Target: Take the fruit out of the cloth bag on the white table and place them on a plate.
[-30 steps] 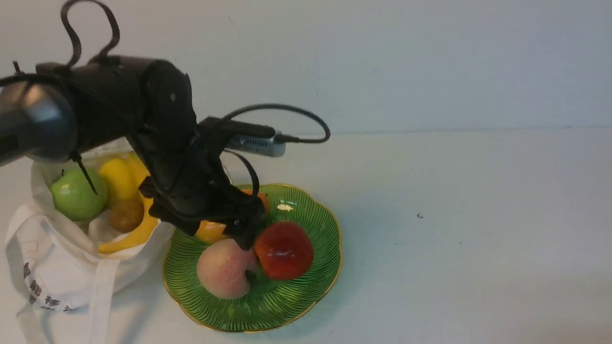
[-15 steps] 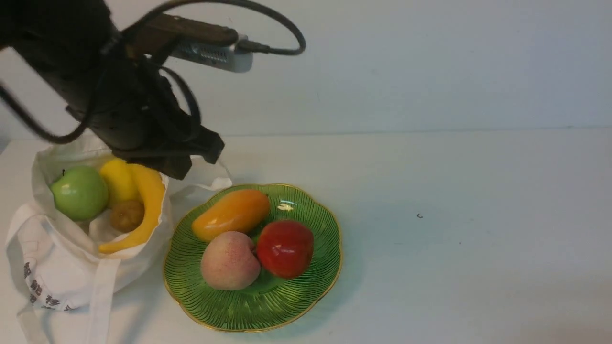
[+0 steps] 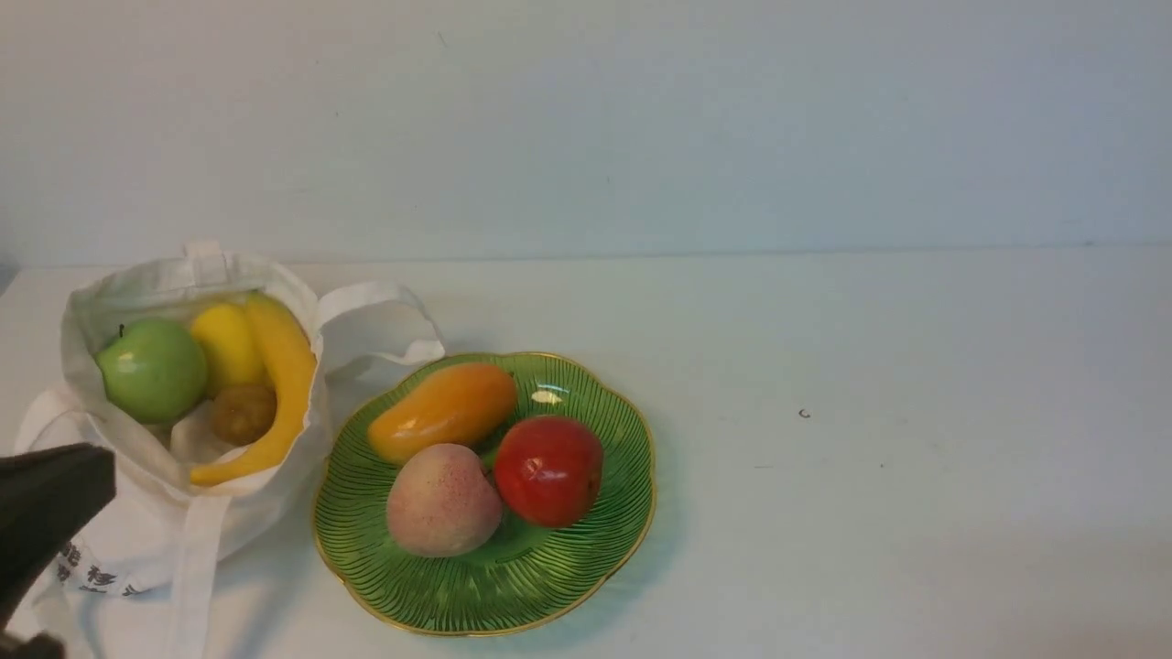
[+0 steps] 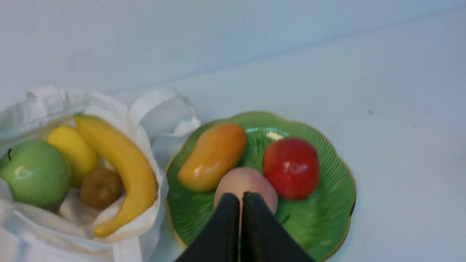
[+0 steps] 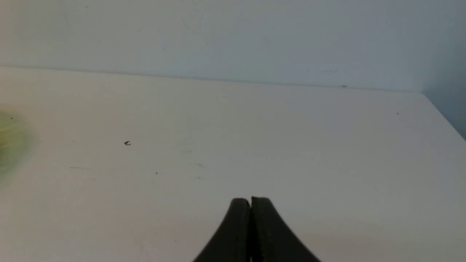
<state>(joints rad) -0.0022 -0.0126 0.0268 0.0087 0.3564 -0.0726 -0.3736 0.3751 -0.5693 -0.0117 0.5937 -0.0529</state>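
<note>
The green plate point(image 3: 586, 558) holds the peach point(image 3: 444, 501), a red apple point(image 3: 548, 470) and an orange mango point(image 3: 443, 412). The white cloth bag point(image 3: 119, 531) lies left of it, open, with a green apple point(image 3: 152, 369), lemon point(image 3: 226, 348), banana point(image 3: 279, 394) and kiwi point(image 3: 243, 413) inside. In the left wrist view my left gripper point(image 4: 240, 198) is shut and empty, pulled back above the peach point(image 4: 251, 182) and plate point(image 4: 327, 218). Only a dark part of the left arm point(image 3: 46, 513) shows at the front view's left edge. My right gripper point(image 5: 250, 202) is shut and empty over bare table.
The white table point(image 3: 870, 458) stretches to the right of the plate, with tiny dark specks point(image 3: 804, 414). A pale wall stands behind it. The bag's strap handle point(image 3: 380, 316) loops near the plate's far rim. The table's right edge point(image 5: 442, 116) shows in the right wrist view.
My left arm has lifted off the plate and pulled back to the front view's lower left edge. The peach stays on the plate beside the red apple.
</note>
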